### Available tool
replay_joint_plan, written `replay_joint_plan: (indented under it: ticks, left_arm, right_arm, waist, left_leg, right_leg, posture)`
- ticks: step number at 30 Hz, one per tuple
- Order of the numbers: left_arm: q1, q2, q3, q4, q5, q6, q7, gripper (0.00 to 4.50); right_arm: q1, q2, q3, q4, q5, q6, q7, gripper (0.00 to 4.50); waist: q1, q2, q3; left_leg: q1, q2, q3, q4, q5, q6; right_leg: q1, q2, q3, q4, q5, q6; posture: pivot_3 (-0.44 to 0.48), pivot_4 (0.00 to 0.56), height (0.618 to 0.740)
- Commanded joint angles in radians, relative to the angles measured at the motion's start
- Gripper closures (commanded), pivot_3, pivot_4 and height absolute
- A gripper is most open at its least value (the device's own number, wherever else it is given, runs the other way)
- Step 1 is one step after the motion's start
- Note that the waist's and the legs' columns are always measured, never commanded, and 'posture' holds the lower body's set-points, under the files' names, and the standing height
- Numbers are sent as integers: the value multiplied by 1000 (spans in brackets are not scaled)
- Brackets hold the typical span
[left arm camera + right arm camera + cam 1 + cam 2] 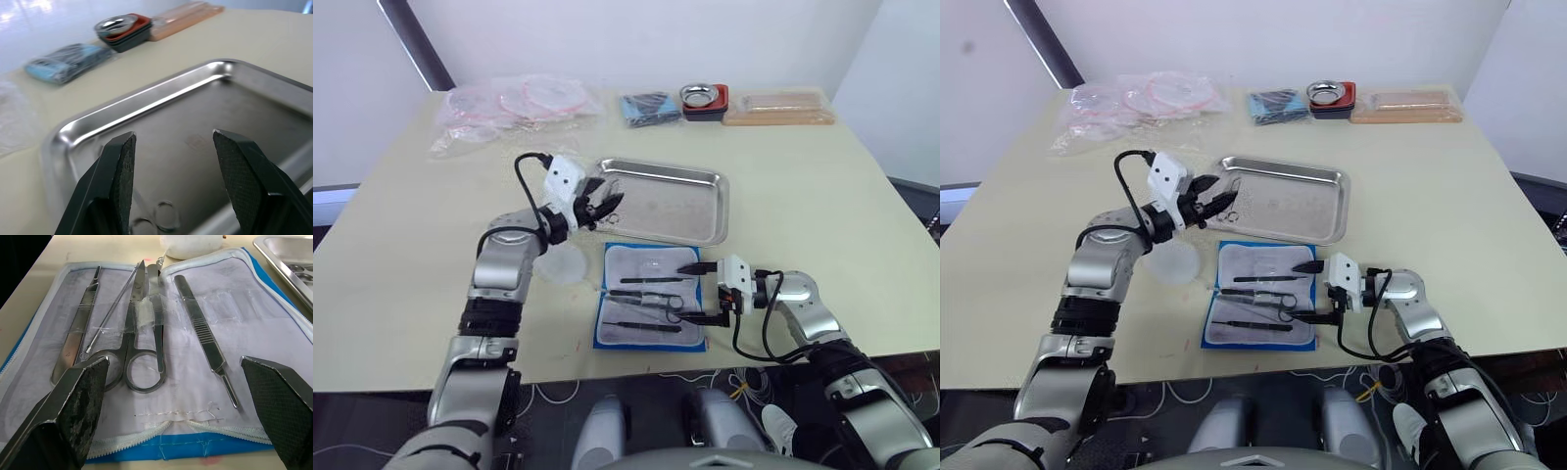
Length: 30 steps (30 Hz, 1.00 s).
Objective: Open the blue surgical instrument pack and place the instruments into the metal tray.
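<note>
- In the left wrist view the metal tray point(161, 103) runs off the frame on its near side, so only the far corner and rim can be followed.
- Faint ring shapes point(155, 221) on the tray floor, between the left gripper's point(173, 169) fingers, are too blurred to name.
- The dark contents of the small blue packet point(648, 107) beyond the tray are too small to make out.
- In the right wrist view the blue surgical instrument pack point(161, 357) is covered at its near corners by the right gripper's point(176, 396) fingers.
- The leftmost flat tool point(78, 333) in the pack loses its lower end behind one finger.
</note>
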Motion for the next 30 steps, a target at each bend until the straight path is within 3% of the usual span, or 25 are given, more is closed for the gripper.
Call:
replay_joint_plan:
  ticks: [1, 6, 16, 22, 30]
  left_arm:
    - [46, 39, 48, -90, -85, -21, -95, 1863]
    - [176, 132, 66, -198, -178, -6, -259, 1863]
    - [315, 311, 127, -286, -314, 43, -489, 1863]
    - [395, 443, 170, -290, -320, -76, -694, 145]
    - [433, 530, 212, -291, -345, -92, -770, 145]
  right_arm:
    - [61, -7, 75, 107, -93, 36, -11, 0]
    - [66, -1, 75, 101, -90, 36, -15, 0]
    - [84, -1, 75, 80, -85, 40, -15, 0]
    - [84, -5, 77, 82, -83, 40, 0, 0]
    - [69, 0, 78, 99, -85, 34, 15, 0]
  waist:
    - [1, 0, 0]
    - [0, 1, 1]
    - [1, 3, 3]
    - [5, 2, 3]
    - [6, 1, 3]
  left_leg:
    - [0, 1, 0, 0, 0, 0]
    - [0, 6, -2, -2, 0, 0]
    - [-1, 10, -2, -5, 0, 0]
    - [0, 11, -1, -10, 0, 0]
    - [-1, 12, 1, -14, 0, 0]
  right_leg:
    - [0, 0, 0, -1, 0, 0]
    - [0, 0, 1, -4, -2, -3]
    - [-1, 1, 0, -8, -2, -4]
    - [-3, 0, 0, -9, -4, -7]
    - [-6, -2, 1, -10, -4, -8]
  posture:
    - [0, 150, 740]
    - [0, 150, 740]
    - [0, 150, 740]
    - [0, 150, 740]
    - [0, 150, 740]
